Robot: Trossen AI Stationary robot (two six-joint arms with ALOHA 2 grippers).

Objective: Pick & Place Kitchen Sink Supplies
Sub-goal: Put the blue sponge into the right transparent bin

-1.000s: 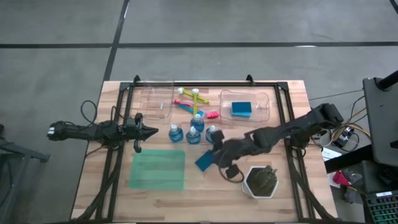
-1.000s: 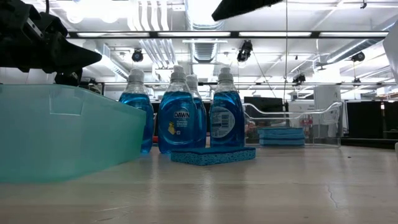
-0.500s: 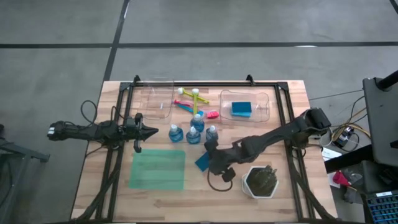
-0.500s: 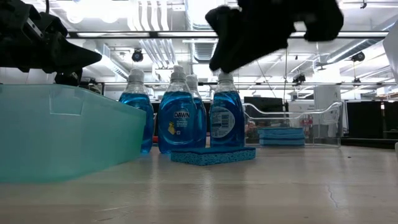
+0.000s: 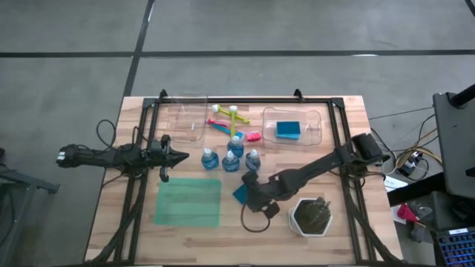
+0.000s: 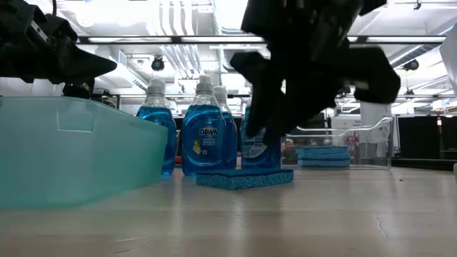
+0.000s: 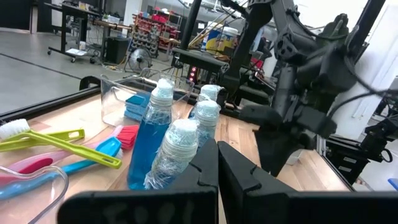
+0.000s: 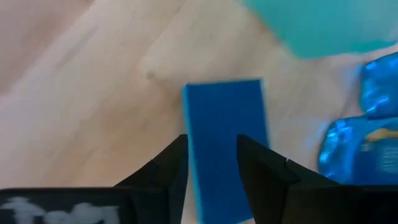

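Now right tool (image 8: pixel 211 165), fingers partly apart, straddles blue sponge (image 8: pixel 227 134) lying on counter (image 5: pixel 245 230); left tool (image 5: pixel 180 156) shut, w/ nothing held.

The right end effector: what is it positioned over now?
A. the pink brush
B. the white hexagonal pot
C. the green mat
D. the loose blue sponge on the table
D: the right wrist view shows the right end effector with its fingers open astride the blue sponge.
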